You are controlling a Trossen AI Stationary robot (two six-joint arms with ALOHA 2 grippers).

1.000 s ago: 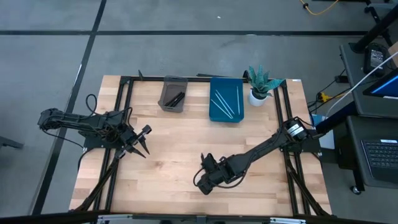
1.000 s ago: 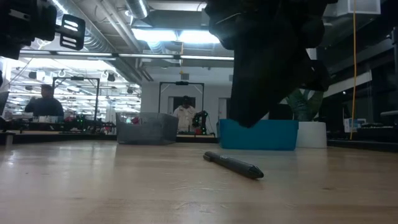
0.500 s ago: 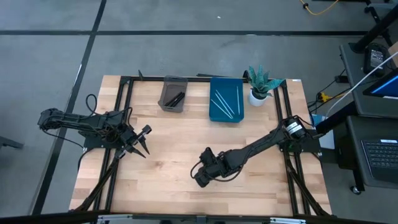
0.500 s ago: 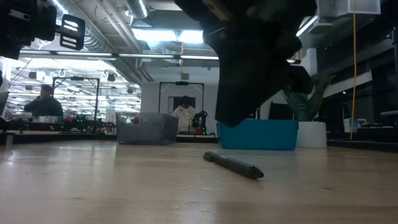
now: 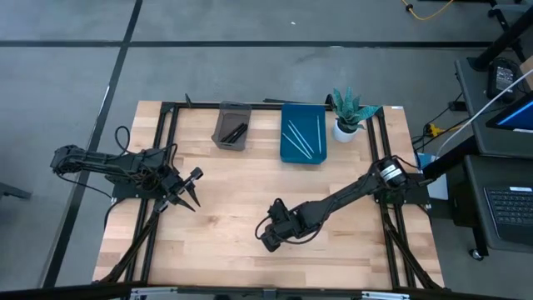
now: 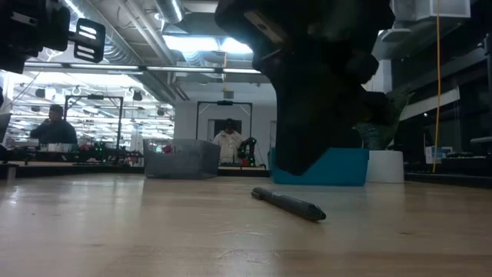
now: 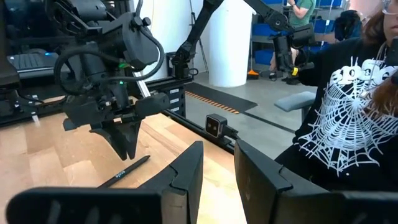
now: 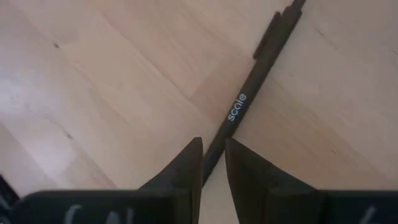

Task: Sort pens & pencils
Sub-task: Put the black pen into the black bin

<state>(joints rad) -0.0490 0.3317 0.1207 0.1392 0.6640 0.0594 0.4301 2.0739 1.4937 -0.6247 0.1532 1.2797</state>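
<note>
R gripper [image 8: 211, 163] hovers low over black pen [image 8: 249, 99] lying mid-table near front, jaws a narrow slit, nothing held — pick-up step, next: drop straddling it & close; L gripper [image 5: 190, 190] parked left, part open, empty.

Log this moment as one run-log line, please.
right gripper: above black pen on table, fingers narrowly apart | left gripper: waiting, table's left | gray bin, blue tray: hold sorted items

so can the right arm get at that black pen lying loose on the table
Probably yes: the right tool hangs just above the black pen, fingers slightly apart over its near end, with only bare wood around it.
</note>
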